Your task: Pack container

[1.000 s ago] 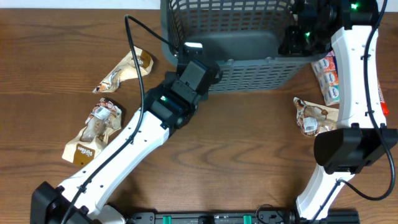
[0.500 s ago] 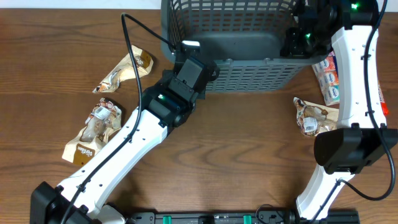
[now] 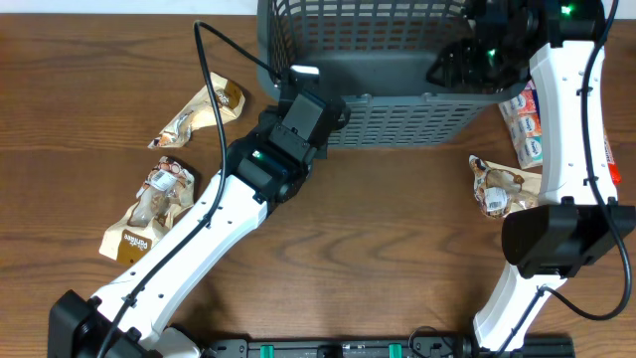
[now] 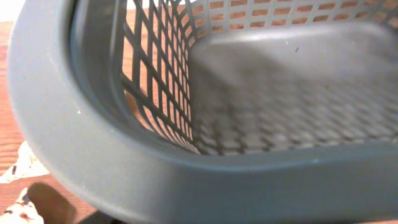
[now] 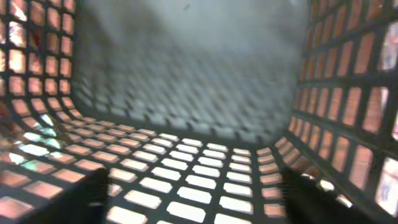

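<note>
The container (image 3: 397, 124), a dark grey-blue lattice basket, stands at the back centre of the table with nothing showing on its floor. My left gripper (image 3: 328, 99) sits at its near left corner. In the left wrist view the thick rim (image 4: 93, 124) fills the lower frame and hides the fingers. My right gripper (image 3: 462, 65) is at the basket's right wall. In the right wrist view its fingers (image 5: 84, 199) stand wide apart over the lattice wall (image 5: 205, 180), with nothing gripped between them.
Brown snack packets lie left of the basket (image 3: 204, 111) and further forward (image 3: 149, 209). Another brown packet (image 3: 505, 187) and white-red packets (image 3: 525, 124) lie to the right, beside the right arm. The table's front edge holds a black rail.
My right gripper's fingers have spread apart at the basket's right wall. The left arm and the basket's near left corner have shifted slightly to the left.
</note>
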Controlling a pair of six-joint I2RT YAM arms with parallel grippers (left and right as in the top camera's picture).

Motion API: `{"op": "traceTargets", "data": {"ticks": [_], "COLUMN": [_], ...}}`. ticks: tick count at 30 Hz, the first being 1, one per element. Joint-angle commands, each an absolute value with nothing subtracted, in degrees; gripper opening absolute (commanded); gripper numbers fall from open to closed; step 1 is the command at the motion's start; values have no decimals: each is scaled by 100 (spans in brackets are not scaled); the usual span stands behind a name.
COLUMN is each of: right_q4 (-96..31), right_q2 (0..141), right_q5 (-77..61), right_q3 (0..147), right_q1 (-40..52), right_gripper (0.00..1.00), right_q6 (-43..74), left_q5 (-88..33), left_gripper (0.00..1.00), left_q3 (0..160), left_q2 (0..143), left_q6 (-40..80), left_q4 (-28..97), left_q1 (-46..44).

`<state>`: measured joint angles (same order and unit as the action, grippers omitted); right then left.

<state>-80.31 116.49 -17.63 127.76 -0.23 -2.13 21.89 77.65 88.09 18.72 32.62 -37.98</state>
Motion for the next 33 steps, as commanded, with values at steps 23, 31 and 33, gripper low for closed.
{"op": "traceTargets", "data": {"ticks": [23,31,33], "right_q4": [-8379,-8807,-9024], "right_q2": [11428,10750,10536], "right_q5": [-2401,-2049,-1686], "right_q3": [16068,16243,16243], "right_q1": [-108,-471,-589], "right_gripper": [99,99,99], "right_q6": [523,633,646], "left_q5": [2300,2311,2373], "left_gripper": [96,99,99], "left_q3": [7889,7889,7889], "left_q2": [8025,6904,6587], "left_q6": [1780,1780,1780], "left_q4": [3892,4322,4434], "left_q1": [-3785,-3782,-3782]}}
